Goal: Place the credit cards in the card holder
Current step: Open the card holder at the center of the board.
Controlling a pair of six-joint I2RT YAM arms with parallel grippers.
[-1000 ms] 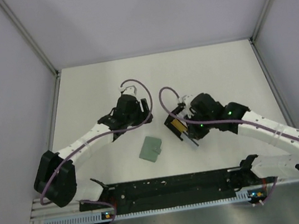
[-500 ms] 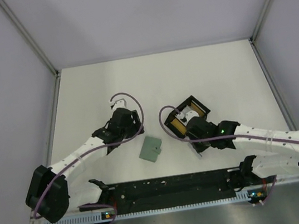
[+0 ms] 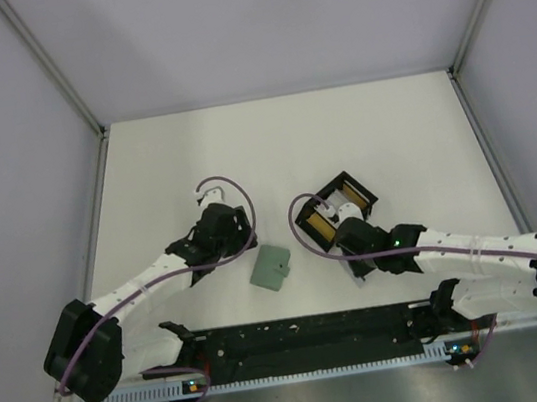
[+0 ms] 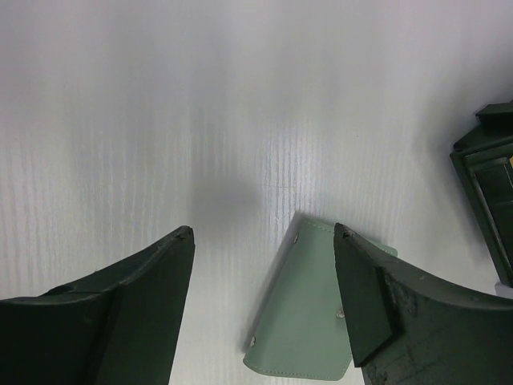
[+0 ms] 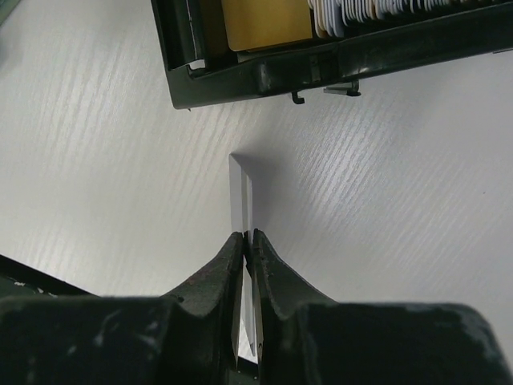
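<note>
The sage-green card holder (image 3: pixel 271 267) lies shut and flat on the white table. In the left wrist view the card holder (image 4: pixel 309 313) sits under my right fingertip (image 4: pixel 353 273). My left gripper (image 4: pixel 263 233) hovers open just left of it, holding nothing; from above, the left gripper (image 3: pixel 242 246) is beside the holder's far-left corner. My right gripper (image 5: pixel 248 234) is shut on a thin white credit card (image 5: pixel 243 192), held edge-on. From above, the right gripper (image 3: pixel 351 244) is just in front of the black box (image 3: pixel 336 205). More credit cards, yellow (image 5: pixel 264 22) and white (image 5: pixel 353 12), stand in that box.
The black compartment box (image 5: pixel 256 72) stands on the table right of centre. A black rail (image 3: pixel 309 334) runs along the near edge between the arm bases. Grey walls close in the table on three sides.
My left arm drew back from mid-table toward the card holder's left side. My right arm pulled away from the box toward the near edge with the card in its jaws.
</note>
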